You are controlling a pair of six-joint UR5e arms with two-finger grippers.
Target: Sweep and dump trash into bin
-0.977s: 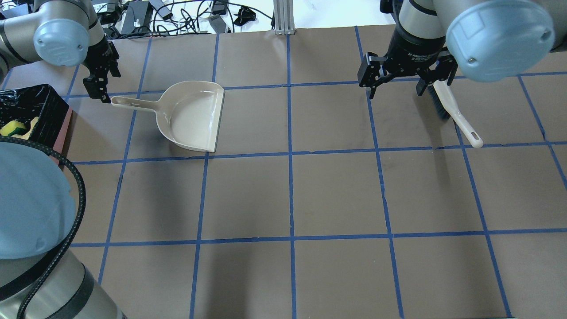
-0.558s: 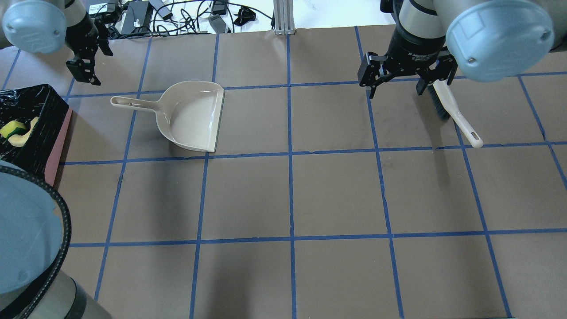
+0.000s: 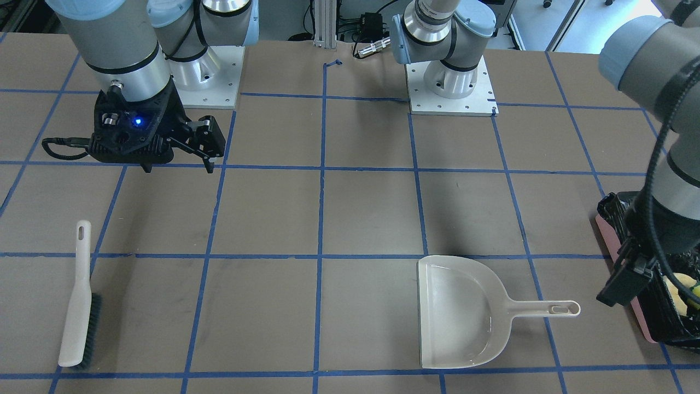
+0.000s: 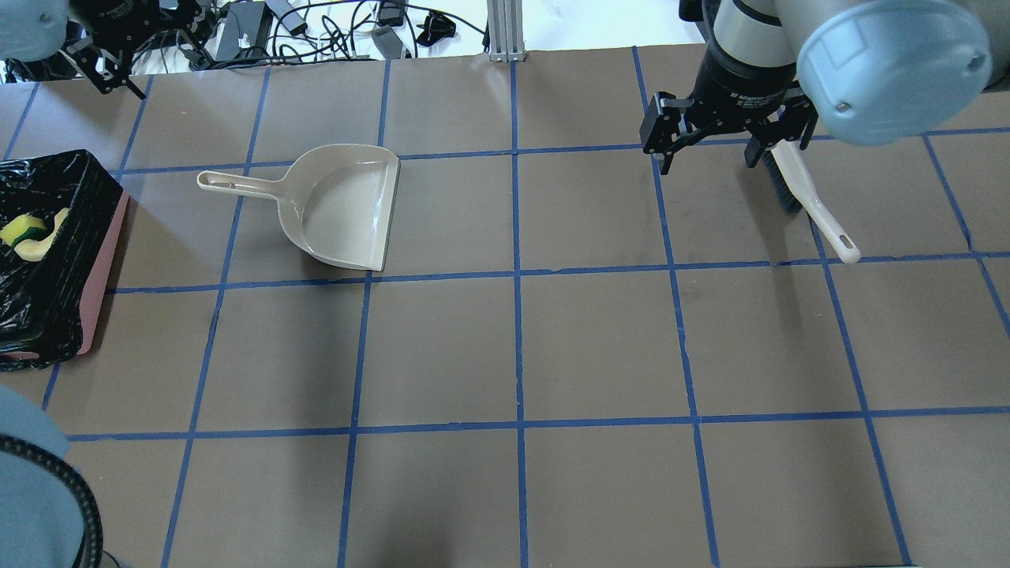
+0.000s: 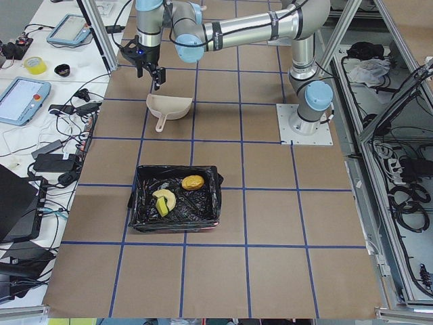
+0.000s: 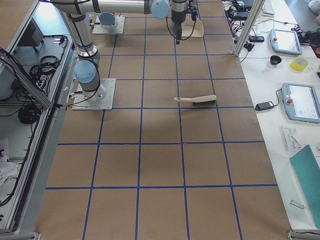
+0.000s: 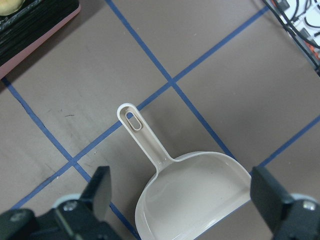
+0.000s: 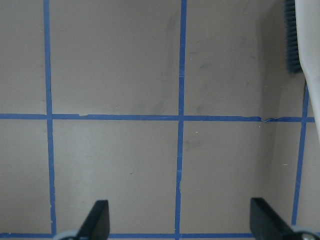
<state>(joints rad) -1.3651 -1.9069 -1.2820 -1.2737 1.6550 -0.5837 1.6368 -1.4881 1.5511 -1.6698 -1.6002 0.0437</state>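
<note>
The bin (image 4: 87, 276), pink with a black bag lining, stands at the table's left edge. It shows fully in the exterior left view (image 5: 210, 203). The trash lies inside it: a potato-like lump (image 5: 193, 182), a pale crescent slice (image 4: 35, 246) and a green-and-yellow sponge piece (image 4: 17, 229). My left gripper (image 4: 166, 75) is open and empty, raised at the far left corner. In its wrist view (image 7: 182, 187) it is above the dustpan (image 7: 195, 200). My right gripper (image 4: 706, 154) is open and empty, raised next to the brush (image 4: 805, 197).
The beige dustpan (image 4: 343, 209) lies empty on the table, its handle pointing toward the bin. The beige brush with dark bristles lies flat at the far right and shows in the front-facing view (image 3: 79, 306). Cables and devices lie beyond the table's far edge.
My left gripper has moved up and away from the dustpan handle toward the far left corner, and the left arm has drawn back off the bin. The right gripper has barely moved.
</note>
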